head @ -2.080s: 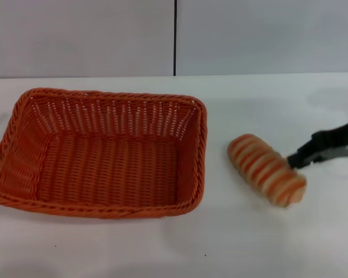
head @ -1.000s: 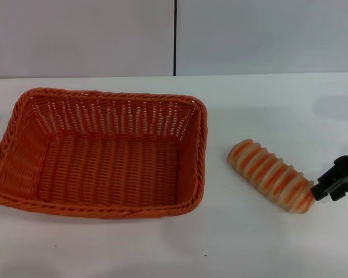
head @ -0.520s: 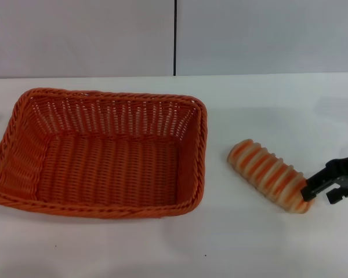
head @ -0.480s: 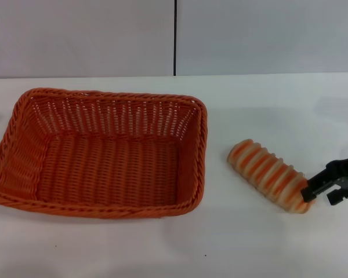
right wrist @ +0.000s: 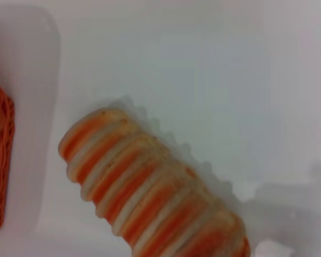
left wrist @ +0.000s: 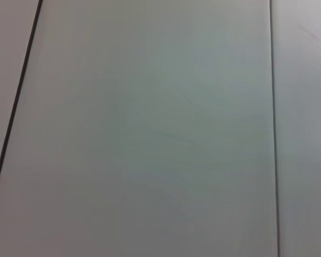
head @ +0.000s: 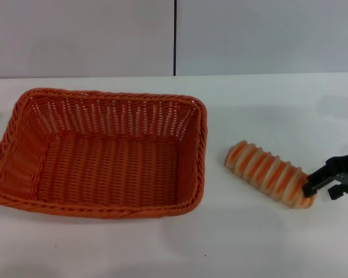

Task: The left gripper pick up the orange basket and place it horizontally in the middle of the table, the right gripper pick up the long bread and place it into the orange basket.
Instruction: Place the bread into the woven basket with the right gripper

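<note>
The orange basket (head: 104, 153) lies lengthwise on the white table (head: 261, 104), left of centre, and holds nothing. The long bread (head: 268, 174) lies on the table to its right, running diagonally. My right gripper (head: 323, 190) comes in from the right edge, low over the table, its jaws apart. One black fingertip (head: 311, 187) touches the bread's near right end, and the bread is not between the jaws. The right wrist view looks down on the bread (right wrist: 150, 198), with a corner of the basket (right wrist: 0, 160) at the side. The left gripper is out of view.
A grey panelled wall (head: 249, 35) with a dark vertical seam rises behind the table. The left wrist view shows only those wall panels (left wrist: 150, 128). Bare tabletop (head: 162, 249) lies in front of the basket and bread.
My right gripper has dropped from the bread's far right side to its near right end. The bread has turned and shifted slightly. The basket has not moved.
</note>
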{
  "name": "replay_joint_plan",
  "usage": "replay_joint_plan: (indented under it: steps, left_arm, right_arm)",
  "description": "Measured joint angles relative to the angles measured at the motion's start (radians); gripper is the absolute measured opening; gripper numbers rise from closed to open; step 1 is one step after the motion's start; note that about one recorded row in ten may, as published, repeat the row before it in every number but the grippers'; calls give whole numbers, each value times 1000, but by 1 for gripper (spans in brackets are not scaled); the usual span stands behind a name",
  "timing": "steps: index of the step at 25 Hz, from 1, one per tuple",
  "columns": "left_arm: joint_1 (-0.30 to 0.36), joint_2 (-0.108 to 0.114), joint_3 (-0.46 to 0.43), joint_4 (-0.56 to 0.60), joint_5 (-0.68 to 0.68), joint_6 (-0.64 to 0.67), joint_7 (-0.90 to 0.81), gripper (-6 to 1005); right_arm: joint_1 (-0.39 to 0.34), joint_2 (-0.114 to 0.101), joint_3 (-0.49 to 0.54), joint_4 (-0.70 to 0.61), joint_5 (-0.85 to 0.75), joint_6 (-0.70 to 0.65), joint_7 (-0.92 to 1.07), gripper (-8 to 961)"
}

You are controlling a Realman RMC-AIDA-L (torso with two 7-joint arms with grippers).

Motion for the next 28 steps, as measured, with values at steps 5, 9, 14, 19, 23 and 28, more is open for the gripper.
replay_joint_plan:
  steps: [5, 9, 14, 19, 23, 28]
  left_arm:
    - [0, 0, 0, -2, -1, 0, -1, 811]
    - [0, -1, 3, -3, -2, 1, -2, 811]
    - [0, -4, 7, -7, -2, 3, -2, 811]
    - [1, -4, 5, -15, -2, 8, -2, 811]
    - [4, -4, 4, -15, -1, 12, -2, 811]
    - [5, -3, 3, -15, -1, 16, -5, 811]
  right_arm:
    - [8, 3, 2, -4, 5, 4, -29, 613]
    - [11, 4, 4, -3, 18, 4, -47, 597]
    - [16, 3, 1, 1, 46, 5, -60, 577]
    - [14, -1, 7, 25, 45, 23, -66, 558]
    - [20, -10, 3, 75, 43, 51, -65, 542]
    - [21, -10, -3, 72, 45, 75, -72, 523]
